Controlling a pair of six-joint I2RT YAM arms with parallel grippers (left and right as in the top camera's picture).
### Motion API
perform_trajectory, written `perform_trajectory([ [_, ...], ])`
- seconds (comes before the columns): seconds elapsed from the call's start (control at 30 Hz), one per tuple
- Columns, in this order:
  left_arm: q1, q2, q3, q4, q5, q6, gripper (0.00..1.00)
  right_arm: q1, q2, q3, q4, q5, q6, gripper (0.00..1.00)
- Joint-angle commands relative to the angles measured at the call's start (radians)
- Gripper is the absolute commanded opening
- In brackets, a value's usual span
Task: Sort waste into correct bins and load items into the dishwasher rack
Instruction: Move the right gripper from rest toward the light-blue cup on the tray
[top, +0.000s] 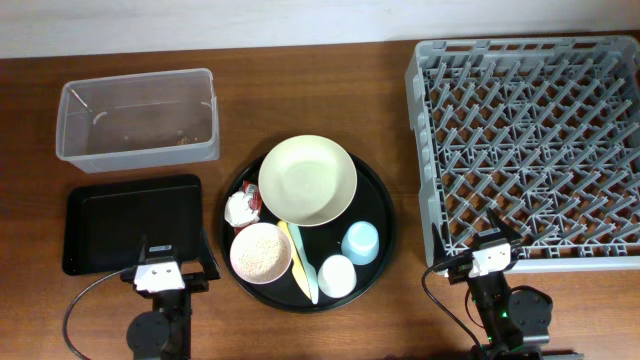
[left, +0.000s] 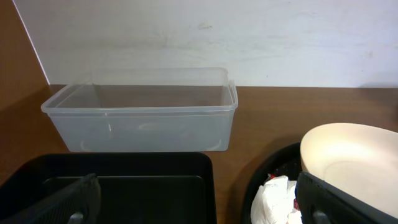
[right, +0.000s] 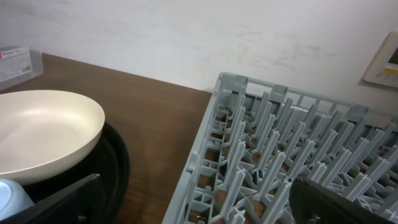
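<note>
The round black tray (top: 385, 215) holds the cream plate (top: 307, 180), the crumpled wrapper (top: 242, 207), a white bowl of rice grains (top: 261, 252), a blue cup (top: 360, 242), a white cup (top: 336, 276), and yellow (top: 294, 245) and green (top: 309, 280) utensils. The clear tub (top: 138, 150) and the shallow black tray (top: 130, 225) lie at the left. The grey rack (top: 418, 150) is at the right. My left gripper (top: 166, 262) (left: 199, 208) is open and empty over the black tray's near edge. My right gripper (top: 487, 250) (right: 205, 208) is open and empty at the rack's near left corner.
In the left wrist view the tub (left: 140, 118) stands beyond the black tray (left: 124, 186), with the wrapper (left: 273, 199) and plate (left: 354, 155) to the right. The right wrist view shows the plate (right: 43, 130) and the rack (right: 292, 162). A white wall is behind.
</note>
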Motion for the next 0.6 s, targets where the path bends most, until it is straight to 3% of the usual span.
perform_trajectory([
  [0.0,-0.002,-0.003,0.000,-0.009,0.011,0.008,0.99,0.005,-0.006,-0.009,0.000,0.005,0.007,0.98],
  [0.4,-0.002,-0.003,0.000,-0.009,0.011,0.008,0.99,0.005,-0.006,-0.009,0.006,-0.007,0.008,0.98],
  [0.57,-0.002,-0.003,0.000,-0.009,0.011,0.008,0.99,0.006,-0.006,-0.009,0.077,-0.221,0.008,0.98],
])
